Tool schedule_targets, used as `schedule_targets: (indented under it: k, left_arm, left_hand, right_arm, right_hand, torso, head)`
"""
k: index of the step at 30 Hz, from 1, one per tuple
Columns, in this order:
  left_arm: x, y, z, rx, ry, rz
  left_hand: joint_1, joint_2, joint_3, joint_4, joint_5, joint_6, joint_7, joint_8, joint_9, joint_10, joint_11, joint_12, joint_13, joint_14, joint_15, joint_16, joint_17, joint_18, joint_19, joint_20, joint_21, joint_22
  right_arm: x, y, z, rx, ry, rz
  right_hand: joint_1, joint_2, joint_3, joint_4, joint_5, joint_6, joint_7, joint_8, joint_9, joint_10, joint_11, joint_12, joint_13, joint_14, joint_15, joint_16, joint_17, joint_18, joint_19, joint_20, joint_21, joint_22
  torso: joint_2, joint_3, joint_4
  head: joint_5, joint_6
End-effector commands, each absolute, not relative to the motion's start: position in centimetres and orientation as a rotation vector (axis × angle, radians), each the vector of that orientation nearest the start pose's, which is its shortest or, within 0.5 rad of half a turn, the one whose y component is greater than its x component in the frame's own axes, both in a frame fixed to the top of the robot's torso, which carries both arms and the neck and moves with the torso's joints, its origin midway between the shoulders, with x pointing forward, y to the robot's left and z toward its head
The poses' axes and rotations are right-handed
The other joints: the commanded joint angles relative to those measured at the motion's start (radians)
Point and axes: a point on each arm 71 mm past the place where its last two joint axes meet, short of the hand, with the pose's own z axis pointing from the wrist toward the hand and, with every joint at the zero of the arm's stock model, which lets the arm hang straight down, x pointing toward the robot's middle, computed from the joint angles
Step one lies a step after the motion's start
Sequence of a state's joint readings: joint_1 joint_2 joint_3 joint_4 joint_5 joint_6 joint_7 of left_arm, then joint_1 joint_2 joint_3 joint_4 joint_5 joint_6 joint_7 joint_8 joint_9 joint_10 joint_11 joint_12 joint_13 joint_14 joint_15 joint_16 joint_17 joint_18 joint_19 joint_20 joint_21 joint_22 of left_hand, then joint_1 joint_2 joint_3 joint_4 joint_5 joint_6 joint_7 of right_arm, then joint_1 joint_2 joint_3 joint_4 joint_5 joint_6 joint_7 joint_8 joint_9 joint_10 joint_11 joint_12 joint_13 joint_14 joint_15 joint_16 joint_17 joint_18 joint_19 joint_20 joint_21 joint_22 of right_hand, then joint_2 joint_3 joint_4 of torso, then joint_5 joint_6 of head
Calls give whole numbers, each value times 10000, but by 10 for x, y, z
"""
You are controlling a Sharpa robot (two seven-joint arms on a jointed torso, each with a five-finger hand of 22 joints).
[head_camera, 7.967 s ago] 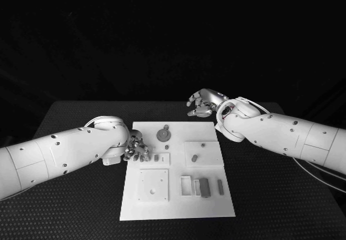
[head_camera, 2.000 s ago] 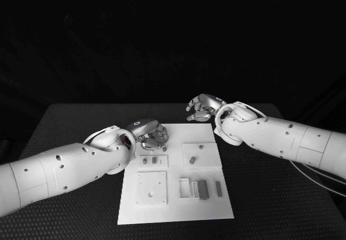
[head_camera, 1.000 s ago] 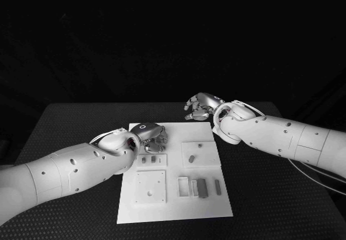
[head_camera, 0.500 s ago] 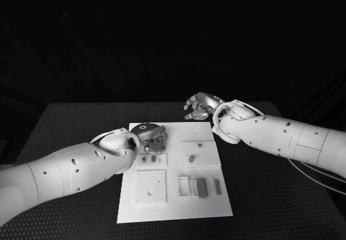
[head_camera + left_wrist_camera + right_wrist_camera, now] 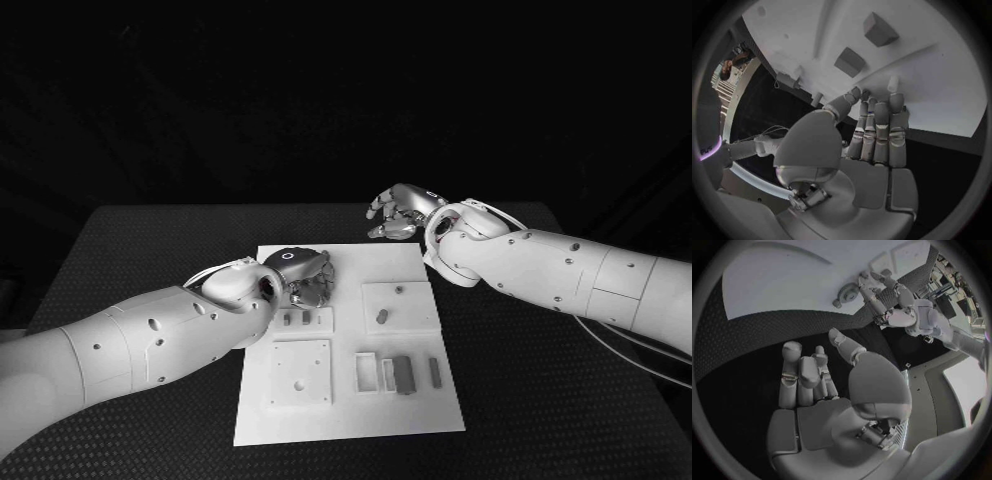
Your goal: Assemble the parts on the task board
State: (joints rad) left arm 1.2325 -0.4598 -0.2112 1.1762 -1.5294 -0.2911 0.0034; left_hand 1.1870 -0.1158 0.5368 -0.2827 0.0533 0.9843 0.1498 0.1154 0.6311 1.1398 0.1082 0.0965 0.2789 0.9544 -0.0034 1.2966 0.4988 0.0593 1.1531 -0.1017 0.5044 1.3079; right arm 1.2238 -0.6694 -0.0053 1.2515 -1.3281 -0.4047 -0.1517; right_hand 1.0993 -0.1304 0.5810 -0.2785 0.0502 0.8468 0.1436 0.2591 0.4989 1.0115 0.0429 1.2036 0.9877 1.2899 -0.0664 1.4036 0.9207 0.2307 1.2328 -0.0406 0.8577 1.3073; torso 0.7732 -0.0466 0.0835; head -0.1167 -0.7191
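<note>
Head view is showing the left hand [image 5: 300,276] hanging over the far end of the white task board [image 5: 353,420], fingers pointing down where the round disc-like part sits; that part is hidden beneath the hand here. From the left wrist view the fingers [image 5: 879,131] are curled and close together, tips just at the board's edge, with nothing visibly between them, though whether they are touching a part I cannot tell. The right hand [image 5: 401,212] is hovering off the board's far corner over the bench [image 5: 548,400], loosely curled and holding nothing. To do this step well, I would judge the left hand should be settling squarely over the piece, closing evenly, and keeping clear of the small pegs [image 5: 296,320] just nearside of it.
</note>
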Motion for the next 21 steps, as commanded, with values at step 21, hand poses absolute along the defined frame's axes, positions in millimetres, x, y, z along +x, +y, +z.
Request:
schedule_targets:
  k: [21]
  left_arm:
    - [514, 90, -249, 4916, 17312, -6529]
  left_hand:
    - [-79, 245, 128, 11, -5, 32, 56, 92, -105, 116, -28, -35, 22, 170, -20, 178, 46, 705, 218, -27, 142, 132]
  right_arm:
    - [545, -197, -174, 817, 15855, 5841]
  right_hand:
    - [-110, 15, -14, 52, 31, -86, 150, -64, -11, -47, 20, 38, -19, -40, 16, -65, 10, 311, -1, -83, -47, 183]
  torso:
    - [-1, -1, 7]
  head:
    - [-43, -24]
